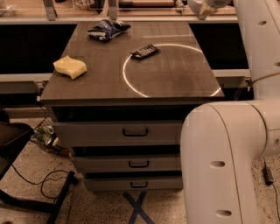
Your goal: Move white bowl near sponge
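Observation:
The sponge is a pale yellow block lying near the left edge of the dark tabletop. My gripper is at the top edge of the view, above the table's far right corner, and is mostly cut off. A pale rounded shape at the gripper may be the white bowl, but I cannot tell for sure. No white bowl stands on the tabletop. The gripper is far from the sponge, across the table's width.
A dark blue-and-white snack bag lies at the far left of the table. A small dark flat packet lies near the middle, on a bright ring. My white arm fills the right side. Drawers are below the tabletop.

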`<state>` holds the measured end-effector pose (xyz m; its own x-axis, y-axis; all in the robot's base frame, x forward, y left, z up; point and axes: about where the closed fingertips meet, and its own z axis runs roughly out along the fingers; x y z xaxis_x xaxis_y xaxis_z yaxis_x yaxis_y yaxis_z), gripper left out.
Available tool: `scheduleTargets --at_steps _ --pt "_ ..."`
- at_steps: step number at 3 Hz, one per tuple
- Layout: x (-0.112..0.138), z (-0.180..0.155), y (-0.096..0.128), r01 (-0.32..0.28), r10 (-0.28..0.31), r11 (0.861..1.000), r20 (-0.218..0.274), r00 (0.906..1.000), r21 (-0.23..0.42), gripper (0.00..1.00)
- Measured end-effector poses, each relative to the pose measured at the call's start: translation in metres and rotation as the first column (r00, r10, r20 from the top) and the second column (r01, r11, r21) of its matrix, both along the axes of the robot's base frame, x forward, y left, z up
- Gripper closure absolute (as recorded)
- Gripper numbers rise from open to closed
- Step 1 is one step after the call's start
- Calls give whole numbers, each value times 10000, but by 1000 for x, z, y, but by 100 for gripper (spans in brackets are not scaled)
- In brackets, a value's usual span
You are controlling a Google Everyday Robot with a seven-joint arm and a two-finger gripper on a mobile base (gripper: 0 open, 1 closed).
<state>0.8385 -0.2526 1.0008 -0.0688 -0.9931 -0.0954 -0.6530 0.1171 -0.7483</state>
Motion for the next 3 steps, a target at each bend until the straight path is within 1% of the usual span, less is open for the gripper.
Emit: scheduleTargets --at_steps 1,2,3 --pt "-54 55 -17 -101 100 9999 -85 9999 -73 100" --pt "-54 55 -16 -102 101 9999 -86 9999 -73 100" --pt "-47 53 -14 28 -28 10000 -5 10000 -58 100"
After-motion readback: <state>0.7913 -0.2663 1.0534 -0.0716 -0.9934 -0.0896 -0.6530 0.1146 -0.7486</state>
